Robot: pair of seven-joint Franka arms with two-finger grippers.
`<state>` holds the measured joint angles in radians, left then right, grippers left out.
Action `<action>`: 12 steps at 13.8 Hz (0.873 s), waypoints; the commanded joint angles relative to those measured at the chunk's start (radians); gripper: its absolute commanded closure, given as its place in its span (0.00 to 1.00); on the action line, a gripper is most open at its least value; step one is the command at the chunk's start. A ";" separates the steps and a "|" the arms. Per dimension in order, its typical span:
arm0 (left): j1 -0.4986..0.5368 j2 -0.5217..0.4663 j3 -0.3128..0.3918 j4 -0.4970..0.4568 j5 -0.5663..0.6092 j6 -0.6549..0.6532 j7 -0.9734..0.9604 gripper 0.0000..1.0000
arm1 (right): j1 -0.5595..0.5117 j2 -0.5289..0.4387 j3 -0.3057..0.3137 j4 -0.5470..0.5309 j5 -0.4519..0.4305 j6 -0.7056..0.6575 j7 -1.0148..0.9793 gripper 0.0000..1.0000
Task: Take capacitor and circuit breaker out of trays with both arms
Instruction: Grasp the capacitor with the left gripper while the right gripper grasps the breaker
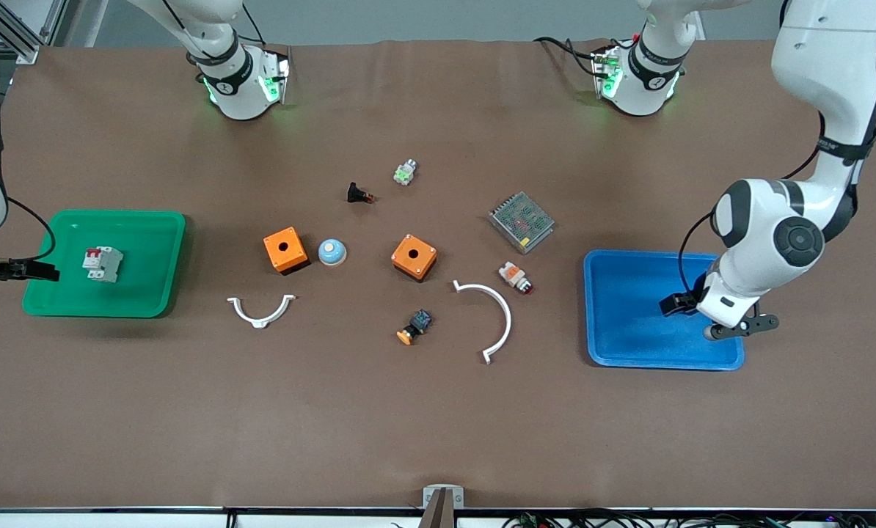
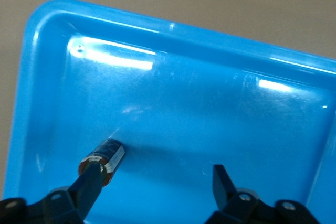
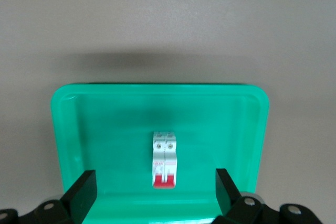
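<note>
The capacitor [image 2: 107,156], a tiny dark cylinder with a pale end, lies on the floor of the blue tray [image 1: 629,308] right at one finger of my left gripper [image 2: 157,174]. That gripper [image 1: 706,317] is open over the tray and hides the capacitor in the front view. The breaker [image 1: 102,263], a white block with a red lever, lies in the green tray [image 1: 144,293] and also shows in the right wrist view [image 3: 165,160]. My right gripper [image 1: 45,273] is open and empty above that tray's outer end [image 3: 155,174], apart from the breaker.
Between the trays lie two orange boxes [image 1: 285,249] [image 1: 414,257], a blue-white dome [image 1: 331,251], a black button part [image 1: 359,194], a white-green part [image 1: 406,172], a metal mesh box [image 1: 522,221], a white-orange lamp [image 1: 515,276], a black-blue switch [image 1: 416,325] and two white arcs [image 1: 260,309] [image 1: 493,315].
</note>
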<state>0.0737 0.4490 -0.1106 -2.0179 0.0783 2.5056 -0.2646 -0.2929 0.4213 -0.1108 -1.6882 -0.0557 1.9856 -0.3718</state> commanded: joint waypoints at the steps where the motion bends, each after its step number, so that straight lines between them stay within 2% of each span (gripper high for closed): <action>1: 0.009 -0.015 -0.003 -0.016 0.012 0.016 -0.010 0.10 | -0.032 0.001 0.016 -0.086 0.031 0.111 -0.044 0.00; 4: 0.029 -0.012 0.000 -0.016 0.015 0.015 -0.008 0.10 | -0.060 -0.003 0.019 -0.192 0.034 0.202 -0.044 0.00; 6: 0.066 -0.004 0.000 -0.016 0.020 0.015 -0.002 0.10 | -0.069 -0.004 0.017 -0.241 0.083 0.217 -0.052 0.00; 12: 0.087 0.033 -0.001 -0.016 0.020 0.016 -0.001 0.14 | -0.095 -0.004 0.016 -0.317 0.100 0.280 -0.090 0.00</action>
<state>0.1450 0.4712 -0.1063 -2.0271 0.0788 2.5135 -0.2601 -0.3627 0.4452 -0.1103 -1.9658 0.0231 2.2435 -0.4370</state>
